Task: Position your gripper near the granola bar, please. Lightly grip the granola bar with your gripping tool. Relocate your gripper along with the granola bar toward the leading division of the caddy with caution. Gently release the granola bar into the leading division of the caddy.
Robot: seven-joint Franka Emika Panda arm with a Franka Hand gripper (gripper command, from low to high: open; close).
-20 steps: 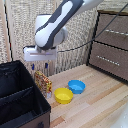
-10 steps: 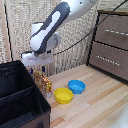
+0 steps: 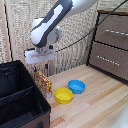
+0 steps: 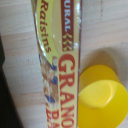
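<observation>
The granola bar is a yellow-orange box with red lettering. It stands upright on the wooden table against the caddy's wall on the exterior view's right. My gripper hangs just above the bar's top, fingers pointing down and spread apart, holding nothing. The caddy's near compartment and the far one are both empty. In the wrist view the bar fills the frame lengthwise, with "GRANO" and "Raisins" readable. My fingers do not show there.
A yellow bowl sits right beside the bar, and a blue bowl just beyond it. The yellow bowl also shows in the wrist view. A wooden drawer cabinet stands at the exterior view's right. A wicker wall is behind.
My gripper has moved slightly down, and now sits over the granola bar. The bar, bowls and caddy have not moved.
</observation>
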